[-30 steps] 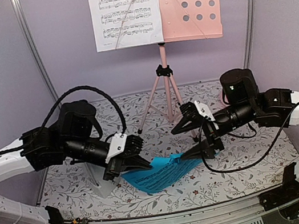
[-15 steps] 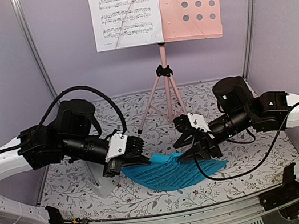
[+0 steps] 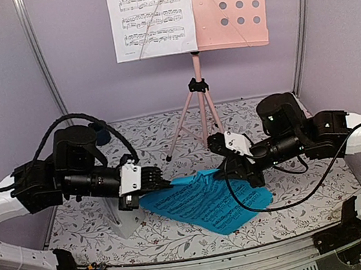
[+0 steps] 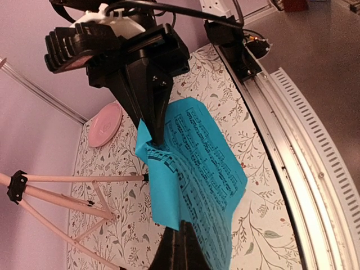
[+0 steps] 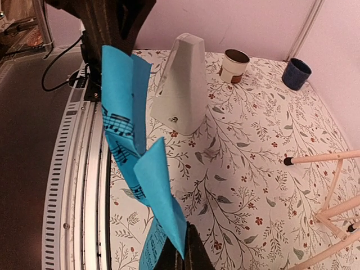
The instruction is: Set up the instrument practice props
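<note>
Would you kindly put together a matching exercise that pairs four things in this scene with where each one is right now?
Things:
1. white sheet of music
2. bright blue sheet of music
3. white metronome
4. dark blue cup

Places:
A. upright on the table, in its near left part
B. on the tray of the pink music stand
C. by the far left corner of the table
D. gripped between the left pincer and the right pincer

Pairs: 1-B; 2-D; 3-A; 4-C
</note>
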`<state>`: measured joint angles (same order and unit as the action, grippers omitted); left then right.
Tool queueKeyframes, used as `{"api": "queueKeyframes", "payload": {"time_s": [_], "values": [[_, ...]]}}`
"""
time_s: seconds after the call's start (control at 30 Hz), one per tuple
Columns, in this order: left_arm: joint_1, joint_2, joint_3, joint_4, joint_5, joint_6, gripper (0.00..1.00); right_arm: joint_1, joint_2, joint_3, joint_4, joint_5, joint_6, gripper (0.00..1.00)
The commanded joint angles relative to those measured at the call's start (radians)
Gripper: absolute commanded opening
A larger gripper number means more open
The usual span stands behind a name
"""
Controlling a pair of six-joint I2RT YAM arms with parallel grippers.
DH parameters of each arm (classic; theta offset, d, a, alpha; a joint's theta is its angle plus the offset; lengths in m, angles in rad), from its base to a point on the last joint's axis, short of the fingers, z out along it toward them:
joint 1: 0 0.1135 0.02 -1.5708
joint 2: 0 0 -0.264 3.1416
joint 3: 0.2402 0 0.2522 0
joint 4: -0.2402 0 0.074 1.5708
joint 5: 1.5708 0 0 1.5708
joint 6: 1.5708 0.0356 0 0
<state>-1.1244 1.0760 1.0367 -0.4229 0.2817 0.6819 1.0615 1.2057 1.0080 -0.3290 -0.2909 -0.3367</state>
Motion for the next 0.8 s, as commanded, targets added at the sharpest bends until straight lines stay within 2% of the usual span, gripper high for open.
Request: {"api": "queueKeyframes", "payload": {"time_s": [0.0, 0.07, 0.1, 0.23, 0.3, 0.33, 0.4, 0.47, 0.57, 0.6, 0.77], "values": [[-0.015, -0.035, -0.060, 0.042, -0.086, 0.034, 0.00, 0.003, -0.047, -0.004, 0.042, 0.190, 0.050, 0.00], [-0.015, -0.038, -0.085, 0.054, -0.129, 0.024, 0.01, 0.002, -0.065, -0.011, 0.055, 0.231, 0.054, 0.00], [-0.015, -0.036, -0.094, 0.064, -0.157, 0.013, 0.06, 0.003, -0.073, -0.017, 0.062, 0.248, 0.054, 0.00], [-0.014, -0.018, -0.083, 0.108, -0.205, -0.075, 0.51, 0.003, -0.082, -0.016, 0.079, 0.219, 0.047, 0.00], [-0.014, -0.010, -0.063, 0.138, -0.190, -0.128, 0.66, 0.003, -0.073, -0.011, 0.089, 0.185, 0.041, 0.00], [-0.011, -0.010, -0.054, 0.157, -0.185, -0.160, 0.84, 0.003, -0.065, -0.007, 0.089, 0.179, 0.038, 0.00], [0.001, -0.010, -0.041, 0.190, -0.151, -0.222, 0.92, 0.002, -0.048, 0.004, 0.084, 0.177, 0.035, 0.00], [0.009, -0.003, -0.031, 0.213, -0.098, -0.272, 0.92, 0.003, -0.041, 0.007, 0.086, 0.170, 0.033, 0.00], [0.011, 0.020, -0.010, 0.249, -0.075, -0.331, 0.82, 0.003, -0.050, -0.003, 0.105, 0.140, 0.033, 0.00], [0.014, 0.025, -0.009, 0.268, -0.073, -0.346, 0.75, 0.003, -0.056, -0.006, 0.111, 0.121, 0.034, 0.00], [0.022, 0.049, 0.010, 0.300, -0.115, -0.358, 0.23, 0.003, -0.101, -0.046, 0.156, 0.052, 0.036, 0.00]]}}
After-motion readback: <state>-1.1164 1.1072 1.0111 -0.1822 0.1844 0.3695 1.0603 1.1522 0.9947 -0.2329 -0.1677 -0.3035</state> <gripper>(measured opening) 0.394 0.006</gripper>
